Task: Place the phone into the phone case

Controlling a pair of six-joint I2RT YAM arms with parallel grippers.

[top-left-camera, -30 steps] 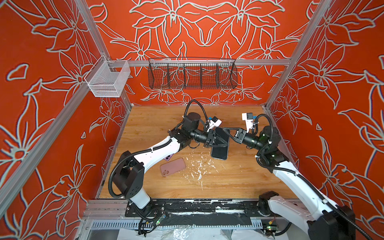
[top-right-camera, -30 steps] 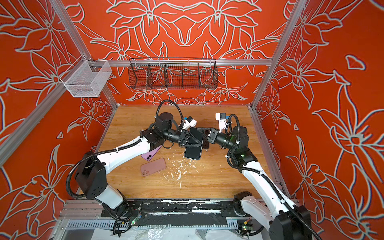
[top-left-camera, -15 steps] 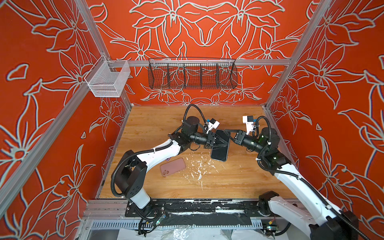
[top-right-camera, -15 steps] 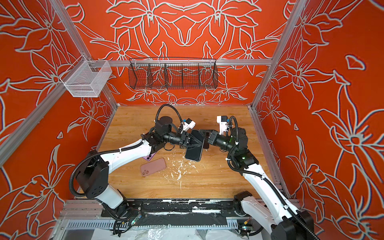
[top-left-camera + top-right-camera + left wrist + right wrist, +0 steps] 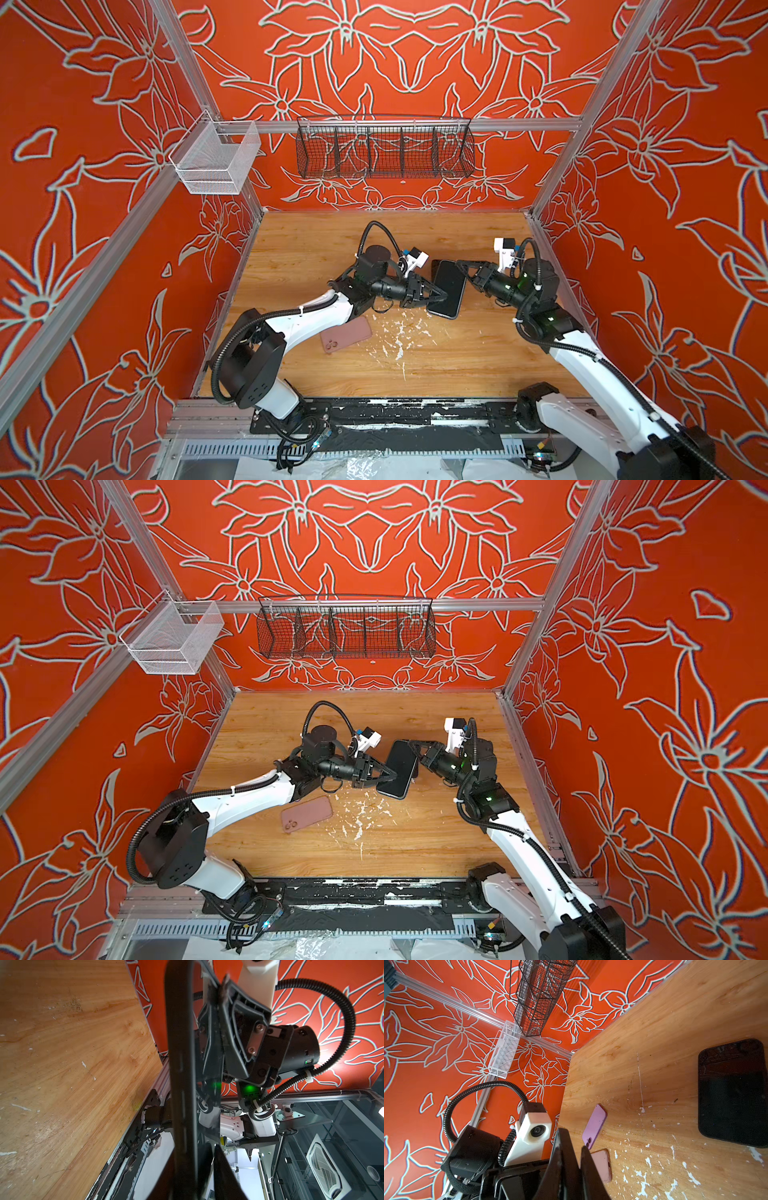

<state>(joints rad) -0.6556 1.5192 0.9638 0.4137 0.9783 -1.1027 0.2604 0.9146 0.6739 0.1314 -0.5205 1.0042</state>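
- We see the black phone (image 5: 451, 284) (image 5: 401, 766) held clear of the bench (image 5: 457, 365). It lies about level with the bench, glossy face up, between the two tools and near the middle of the bench in both top views.
- The left tool (image 5: 444, 296) (image 5: 392, 776) reaches in from the left, with one finger over the phone's face. In the left wrist view the phone's long edge (image 5: 180, 1064), with its side slits, runs between the fingers (image 5: 226, 1178). We cannot tell whether they press it or stand just off it.
- The right tool (image 5: 458, 262) (image 5: 409, 742) is nearly shut, its tips slightly apart at the phone's back right corner. In the left wrist view the tip (image 5: 218, 985) meets the glass there. We cannot tell whether the corner is pinched between the tips.
- We cannot tell whether the black phone wears a cover of its own.
- The pink case (image 5: 347, 334) (image 5: 307, 814) lies flat on the bench with its back up and camera holes showing. It is just beside the left forearm and apart from the black phone.
- In the right wrist view a purple phone (image 5: 594, 1126) lies back up near the pink case (image 5: 602, 1165).
- That view also shows a black slab (image 5: 733, 1093) flat on the bench; we cannot tell whether it is a phone or a case.
- White flecks (image 5: 399, 332) are scattered on the bench between the pink case and the black phone.
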